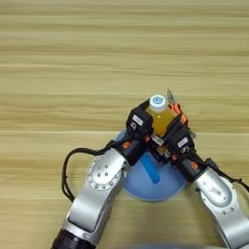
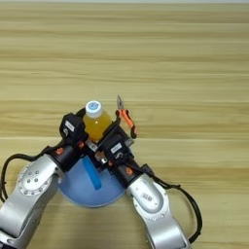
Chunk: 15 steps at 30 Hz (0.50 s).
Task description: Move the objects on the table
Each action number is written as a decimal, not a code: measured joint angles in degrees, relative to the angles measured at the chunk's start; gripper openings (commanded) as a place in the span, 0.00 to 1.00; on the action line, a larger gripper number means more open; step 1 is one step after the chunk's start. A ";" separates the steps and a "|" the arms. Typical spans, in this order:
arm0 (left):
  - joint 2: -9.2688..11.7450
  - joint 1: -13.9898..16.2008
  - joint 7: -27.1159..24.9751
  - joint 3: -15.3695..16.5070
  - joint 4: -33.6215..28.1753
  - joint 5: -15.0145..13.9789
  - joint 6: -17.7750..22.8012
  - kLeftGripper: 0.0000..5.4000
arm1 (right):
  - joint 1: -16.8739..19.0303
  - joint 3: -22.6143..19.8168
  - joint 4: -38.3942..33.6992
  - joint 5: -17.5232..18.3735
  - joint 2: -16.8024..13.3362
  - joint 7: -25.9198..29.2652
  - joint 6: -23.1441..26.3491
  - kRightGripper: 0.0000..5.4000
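The orange-drink bottle with a white cap stands at the far rim of the plate, between my two grippers. My left gripper presses against its left side, and a black finger curves round behind it, with the gripper part open around the bottle. Just right of the bottle is my right gripper, a black finger showing along the bottle's right side. A blue oblong bar lies flat on the plate, below both grippers. The grey square block is out of view.
A large light-blue round plate sits under both forearms near the table's front. Orange-handled pliers lie just behind and right of the bottle, tips pointing away. The wooden table stretches far and to both sides.
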 measured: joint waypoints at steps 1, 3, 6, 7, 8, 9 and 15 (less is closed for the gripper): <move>-0.03 -0.25 0.10 0.25 0.00 -0.01 0.00 0.79 | 0.00 -0.10 0.07 0.04 0.00 -0.01 0.01 0.65; -0.07 -0.46 0.22 0.56 0.00 -0.02 0.00 0.82 | 0.00 -0.18 0.13 0.07 0.00 -0.03 0.03 0.65; -0.15 -0.47 0.31 0.96 -0.18 -0.20 0.02 0.89 | 0.00 -0.20 0.14 0.07 0.00 -0.03 0.04 0.65; -0.23 -0.47 0.30 1.11 -0.47 -0.43 0.08 0.91 | 0.01 -0.21 0.16 0.07 0.00 -0.03 0.04 0.65; -0.28 -0.47 0.29 1.22 -0.77 -0.58 0.17 0.93 | 0.01 -0.22 0.16 0.07 0.00 -0.03 0.04 0.65; -0.33 -0.47 0.27 1.36 -1.41 -0.82 0.26 0.95 | 0.01 -0.25 0.18 0.07 0.00 -0.03 0.05 0.65; -0.68 -0.47 0.27 1.59 -3.40 -2.43 1.64 1.00 | 0.02 -0.36 0.65 0.11 -0.01 -0.04 0.05 0.65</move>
